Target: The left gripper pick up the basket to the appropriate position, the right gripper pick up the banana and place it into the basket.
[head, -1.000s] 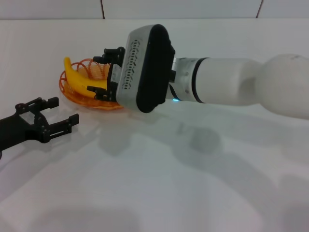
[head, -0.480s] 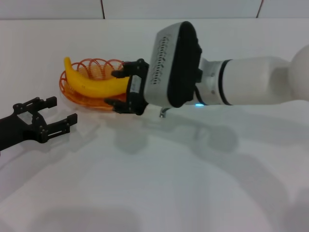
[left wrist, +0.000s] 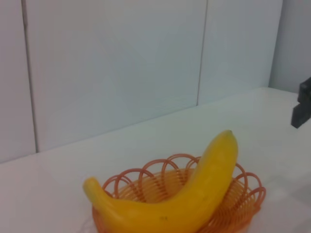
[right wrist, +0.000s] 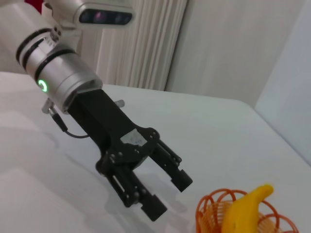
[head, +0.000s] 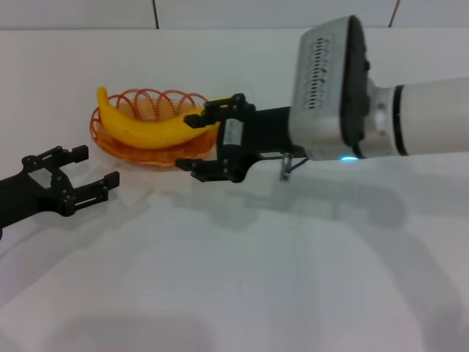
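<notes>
Banana [head: 146, 129] in basket [head: 110, 143]; right gripper [head: 196, 141] beside.

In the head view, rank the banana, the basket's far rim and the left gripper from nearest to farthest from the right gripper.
1. The banana: its near tip lies right beside the right gripper, whose jaws are open.
2. The far rim of the basket: behind the banana, toward the wall.
3. The left gripper: parked open on the table's left side, apart from the basket.
</notes>
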### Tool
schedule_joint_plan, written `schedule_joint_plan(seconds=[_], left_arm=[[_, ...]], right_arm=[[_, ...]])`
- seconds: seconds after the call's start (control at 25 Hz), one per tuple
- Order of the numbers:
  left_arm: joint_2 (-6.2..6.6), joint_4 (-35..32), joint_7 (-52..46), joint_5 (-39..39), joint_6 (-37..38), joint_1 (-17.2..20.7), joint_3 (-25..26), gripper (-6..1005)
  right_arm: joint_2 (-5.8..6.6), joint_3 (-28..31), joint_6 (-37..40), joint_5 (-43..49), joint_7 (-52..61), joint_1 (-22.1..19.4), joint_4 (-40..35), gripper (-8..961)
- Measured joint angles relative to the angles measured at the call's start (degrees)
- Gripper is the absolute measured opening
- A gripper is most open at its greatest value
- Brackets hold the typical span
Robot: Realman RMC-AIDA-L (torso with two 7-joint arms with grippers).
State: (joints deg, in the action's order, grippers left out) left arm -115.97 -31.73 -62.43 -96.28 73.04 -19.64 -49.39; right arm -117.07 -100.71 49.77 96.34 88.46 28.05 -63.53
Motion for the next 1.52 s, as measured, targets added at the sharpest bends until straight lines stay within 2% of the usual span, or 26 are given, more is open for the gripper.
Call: schedule_joint_plan(seconds=[0.4,0.68,1.2,1.52], left_arm=[[0.08,0.0,0.0,0.7,0.1,-0.2,0.0,806],[0.24,0.0,0.1,0.8,0.7,-0.1,0.0,806],[0.21,0.0,0.2,0.8,0.7,0.0,0.2,806],[0.1,0.0,0.6,0.9,0.7,0.0,0.8,806]], right_arm=[[0.08,10.1,7.7,-5.6,-8.4,-0.1,10.1,641],[0.1,11.1,7.5,-5.6,-8.6,0.0,13.9,640],[0.1,17.4,11.5,-9.5,-15.9,-0.5,22.1,641],[0.17,18.1,11.7,-9.6,-17.5,-0.2,24.8,641]])
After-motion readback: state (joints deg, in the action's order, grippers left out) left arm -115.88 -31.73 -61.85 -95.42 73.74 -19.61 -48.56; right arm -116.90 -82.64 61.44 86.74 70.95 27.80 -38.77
